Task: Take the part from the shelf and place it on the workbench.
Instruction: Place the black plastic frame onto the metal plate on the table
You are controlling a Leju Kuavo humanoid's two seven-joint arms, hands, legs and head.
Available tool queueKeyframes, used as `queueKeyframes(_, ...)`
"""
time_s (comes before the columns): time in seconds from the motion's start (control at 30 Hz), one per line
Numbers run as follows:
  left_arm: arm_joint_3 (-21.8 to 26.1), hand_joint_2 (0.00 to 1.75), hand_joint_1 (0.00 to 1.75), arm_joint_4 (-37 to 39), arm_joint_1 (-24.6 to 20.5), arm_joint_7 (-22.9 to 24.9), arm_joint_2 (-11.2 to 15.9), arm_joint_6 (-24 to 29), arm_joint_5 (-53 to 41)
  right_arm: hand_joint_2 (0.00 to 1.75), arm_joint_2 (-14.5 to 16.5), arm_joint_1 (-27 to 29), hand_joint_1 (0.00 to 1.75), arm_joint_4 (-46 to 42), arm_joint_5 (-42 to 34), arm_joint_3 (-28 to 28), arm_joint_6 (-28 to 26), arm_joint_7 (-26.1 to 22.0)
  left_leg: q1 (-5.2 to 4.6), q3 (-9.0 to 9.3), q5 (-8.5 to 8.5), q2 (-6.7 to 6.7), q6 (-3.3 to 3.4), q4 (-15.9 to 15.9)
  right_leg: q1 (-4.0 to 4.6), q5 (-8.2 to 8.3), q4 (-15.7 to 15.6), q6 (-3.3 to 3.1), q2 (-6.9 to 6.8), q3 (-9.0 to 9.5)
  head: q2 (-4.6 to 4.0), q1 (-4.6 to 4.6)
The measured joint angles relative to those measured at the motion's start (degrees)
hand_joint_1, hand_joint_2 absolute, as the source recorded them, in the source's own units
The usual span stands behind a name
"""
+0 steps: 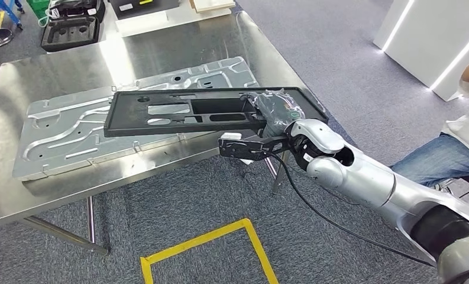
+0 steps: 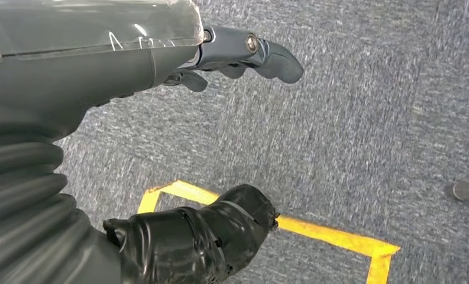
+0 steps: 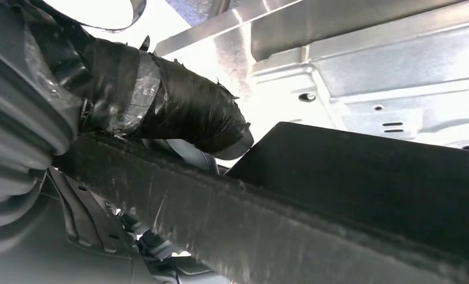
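Observation:
A long flat black plastic part [image 1: 184,110] with several cut-outs hangs level just above the steel workbench [image 1: 48,71]. My right hand [image 1: 274,112] grips its right end, thumb underneath. Under the part lies a large stamped silver metal panel [image 1: 60,133]. The right wrist view shows the black part [image 3: 362,177] close up, with my taped thumb [image 3: 178,106] lying under its edge and the silver panel [image 3: 397,77] beyond. My left hand [image 2: 220,148] hangs over the carpet holding nothing, its fingers [image 2: 267,56] and thumb apart.
A black moulded tray [image 1: 72,26] and a white board sit at the workbench's far edge. Yellow tape [image 1: 208,239] marks a square on the grey carpet in front of the bench. A seated person [image 1: 456,148] is at the right. White cabinets stand far right.

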Motion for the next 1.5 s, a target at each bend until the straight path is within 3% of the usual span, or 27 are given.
queueKeyframes(0.03, 0.00, 1.75, 0.00, 0.00, 0.07, 0.01, -0.02, 0.00, 0.00, 1.75, 0.00, 0.16, 1.75, 0.03, 0.04, 0.00, 0.01, -0.11, -0.12, 0.21, 1.90, 0.00, 0.42, -2.01, 0.19, -0.44, -0.03, -0.03, 0.02, 0.62, 0.00, 0.00)
queueKeyframes(0.1, 0.00, 1.75, 0.00, 0.02, 0.11, 0.02, 0.07, 0.00, -0.01, 1.75, 0.01, 0.29, 1.75, 0.07, 0.21, 0.00, 0.03, -0.32, -0.63, 2.62, 6.71, 0.00, 1.82, -9.17, 0.50, -1.29, -0.22, -0.05, 0.04, 1.88, -0.01, 0.02)
queueKeyframes(0.17, 0.00, 1.75, 0.00, 0.08, 0.02, 0.03, 0.23, 0.01, -0.04, 1.75, 0.05, 0.25, 1.75, 0.19, 0.50, 0.00, 0.10, -0.45, -1.31, 4.66, 7.56, -0.06, 3.15, -13.99, 0.52, -1.90, -0.77, 0.27, 0.16, 2.73, -0.01, 0.02)
queueKeyframes(0.23, -0.01, 1.75, 0.00, 0.13, -0.03, 0.03, 0.30, 0.03, -0.05, 1.75, 0.19, 0.34, 1.75, 0.42, 0.72, 0.01, 0.24, -0.55, -1.66, 5.74, 6.66, -0.19, 3.87, -15.79, 0.48, -1.68, -0.77, 0.88, 0.17, 3.46, -0.01, 0.00)
queueKeyframes(0.33, -0.02, 1.75, 0.00, 0.14, 0.16, 0.13, 0.32, 0.08, -0.05, 1.75, 0.31, 0.28, 1.75, 0.75, 0.85, 0.01, 0.45, -0.71, -1.24, 8.76, 7.53, -0.11, 3.96, -18.03, 0.46, -2.54, 1.57, 1.44, 0.01, 3.41, -0.01, -0.02)
queueKeyframes(0.43, -0.04, 1.75, 0.00, 0.13, -0.13, 0.23, 0.28, 0.07, -0.11, 1.75, 0.32, -0.14, 1.75, 0.99, 0.90, 0.02, 0.56, -0.84, -1.06, 10.01, 7.11, -0.07, 4.04, -18.45, 0.28, -6.38, 10.09, 2.02, -0.03, -2.04, -0.01, -0.01)
queueKeyframes(0.47, -0.05, 1.75, 0.00, 0.14, -0.15, 0.28, 0.26, 0.06, -0.12, 1.75, 0.33, -0.05, 1.75, 1.09, 0.90, 0.02, 0.63, -0.84, -0.99, 10.27, 6.75, -0.12, 3.98, -18.41, 0.06, -7.18, 12.27, 2.33, -0.05, -4.05, -0.01, 0.02)
queueKeyframes(0.5, -0.07, 1.75, 0.00, 0.14, -0.08, 0.34, 0.22, 0.05, -0.13, 1.75, 0.33, 0.12, 1.75, 1.21, 0.90, 0.02, 0.72, -0.85, -0.85, 10.63, 6.31, -0.20, 3.81, -18.31, -0.22, -6.97, 12.77, 2.71, -0.07, -5.29, -0.01, 0.00)
queueKeyframes(0.53, -0.08, 1.75, 0.00, 0.14, 0.02, 0.40, 0.19, 0.04, -0.14, 1.75, 0.33, 0.25, 1.75, 1.37, 0.97, 0.02, 0.94, -0.90, -0.64, 11.06, 5.77, -0.28, 3.54, -18.09, -0.54, -5.49, 11.38, 3.20, -0.11, -5.64, -0.01, 0.01)
queueKeyframes(0.6, -0.08, 1.75, 0.00, 0.16, 0.17, 0.48, 0.18, 0.02, -0.17, 1.75, 0.34, 0.22, 1.75, 1.78, 1.64, 0.07, 2.00, -1.17, -0.20, 11.71, 4.40, -0.43, 2.72, -17.21, -1.22, -0.24, 5.13, 4.25, -0.11, -4.53, -0.02, 0.03)
queueKeyframes(0.63, -0.08, 1.75, 0.00, 0.18, 0.11, 0.49, 0.21, 0.01, -0.19, 1.75, 0.36, 0.01, 1.75, 2.06, 2.23, 0.19, 2.88, -1.38, -0.07, 11.75, 3.74, -0.51, 2.28, -16.48, -1.34, 1.11, 2.47, 4.31, -0.13, -4.14, -0.02, 0.04)
queueKeyframes(0.67, -0.09, 1.75, 0.00, 0.20, -0.01, 0.49, 0.24, -0.01, -0.20, 1.75, 0.38, -0.19, 1.75, 2.35, 2.94, 0.40, 3.89, -1.66, -0.06, 11.56, 3.14, -0.58, 1.82, -15.83, -1.33, 2.06, 1.04, 4.03, -0.18, -3.91, -0.01, 0.04)
queueKeyframes(0.77, -0.13, 1.75, 0.00, 0.22, -0.12, 0.49, 0.19, -0.10, -0.45, 1.75, 0.42, -0.65, 1.75, 3.29, 5.19, 1.21, 6.80, -2.94, -0.09, 11.28, 2.06, -0.61, 0.72, -14.75, -1.01, 2.00, 1.17, 2.05, -0.26, -3.78, -0.01, 0.02)
queueKeyframes(0.83, -0.14, 1.75, 0.00, 0.22, -0.21, 0.47, 0.14, -0.16, -0.62, 1.75, 0.43, -1.38, 1.75, 4.14, 6.72, 1.74, 8.17, -4.24, 0.09, 10.41, 1.66, -0.40, 0.19, -12.67, -1.05, 1.66, 1.04, 1.24, -0.22, -3.10, 0.00, 0.02)
queueKeyframes(0.87, -0.17, 1.75, 0.00, 0.22, -0.33, 0.46, 0.14, -0.21, -0.68, 1.75, 0.44, -1.87, 1.75, 4.62, 7.48, 2.05, 8.62, -5.02, 0.17, 8.95, 1.27, -0.26, -0.06, -10.19, -1.11, 1.50, 0.91, 0.98, -0.20, -2.65, -0.01, 0.02)
queueKeyframes(0.97, -0.38, 1.75, 0.00, 0.22, -0.44, 0.46, 0.13, -0.34, -1.06, 1.75, 0.55, -2.94, 1.75, 6.52, 10.28, 3.56, 9.46, -7.91, 0.26, 2.34, -1.29, -0.03, -0.51, -1.12, -0.97, 0.50, 0.80, 0.61, -0.20, -1.42, -0.01, 0.02)
queueKeyframes(1.0, -0.44, 1.75, 0.00, 0.22, -0.35, 0.48, 0.09, -0.38, -1.17, 1.75, 0.61, -3.09, 1.75, 7.28, 11.32, 4.26, 9.66, -8.89, 0.26, 0.86, -1.58, -0.02, -0.49, -0.26, -0.91, 0.04, 0.79, 0.60, -0.17, -0.87, 0.00, 0.02)
queueKeyframes(1.03, -0.46, 1.75, 0.00, 0.22, -0.24, 0.49, 0.07, -0.41, -1.22, 1.75, 0.70, -3.20, 1.75, 8.10, 12.33, 5.02, 9.80, -9.74, 0.24, 0.30, -0.81, -0.02, -0.34, -1.27, -0.84, -0.44, 0.79, 0.60, -0.14, -0.21, 0.00, 0.02)
queueKeyframes(1.13, -0.49, 1.75, 0.00, 0.22, -0.04, 0.51, 0.09, -0.40, -1.32, 1.75, 1.05, -3.60, 1.75, 10.33, 15.08, 6.83, 9.91, -11.92, -0.18, 2.04, 6.72, -0.05, 0.78, -10.96, -0.73, -1.85, 0.57, 0.84, -0.05, 1.65, 0.00, 0.02)
queueKeyframes(1.17, -0.50, 1.75, 0.00, 0.22, 0.00, 0.52, 0.11, -0.38, -1.35, 1.75, 1.17, -3.80, 1.75, 10.80, 15.73, 7.17, 9.89, -12.49, -0.43, 2.61, 8.25, -0.09, 1.15, -13.34, -0.72, -2.18, 0.39, 1.05, 0.03, 2.00, 0.00, 0.01)
queueKeyframes(1.2, -0.51, 1.75, 0.00, 0.22, 0.05, 0.55, 0.14, -0.35, -1.37, 1.75, 1.31, -3.98, 1.75, 11.26, 16.23, 7.45, 9.88, -12.96, -0.66, 2.94, 9.17, -0.14, 1.42, -14.55, -0.71, -2.44, 0.15, 1.35, 0.11, 2.20, 0.00, 0.01)
queueKeyframes(1.33, -0.57, 1.75, 0.00, 0.22, 0.03, 0.56, 0.11, -0.32, -1.40, 1.75, 1.71, -4.59, 1.75, 12.73, 18.29, 8.50, 9.85, -14.23, -0.58, 4.60, 9.36, -0.15, 2.05, -16.10, -0.57, -3.56, -0.24, 2.57, 0.17, 3.03, -0.01, 0.08)
queueKeyframes(1.37, -0.61, 1.75, 0.00, 0.22, -0.04, 0.55, 0.10, -0.31, -1.40, 1.75, 1.76, -4.81, 1.75, 13.04, 19.33, 8.70, 9.82, -14.52, -0.45, 5.22, 9.34, -0.10, 2.33, -16.71, -0.49, -4.48, 1.55, 2.66, 0.09, 2.20, -0.01, 0.13)
queueKeyframes(1.43, -0.78, 1.75, 0.00, 0.22, -0.29, 0.58, 0.07, -0.29, -1.41, 1.75, 1.92, -5.04, 1.75, 13.74, 21.67, 8.92, 9.75, -14.87, -0.45, 5.94, 9.01, -0.10, 2.90, -17.16, -0.25, -6.92, 8.35, 2.62, -0.04, -1.91, -0.01, 0.20)
queueKeyframes(1.5, -0.97, 1.75, 0.00, 0.22, -0.41, 0.64, 0.05, -0.14, -1.37, 1.75, 2.03, -4.64, 1.75, 14.56, 23.92, 8.98, 9.46, -14.69, -0.59, 6.29, 8.42, -0.23, 3.17, -17.01, -0.12, -7.48, 13.74, 2.68, -0.05, -6.23, 0.00, 0.20)
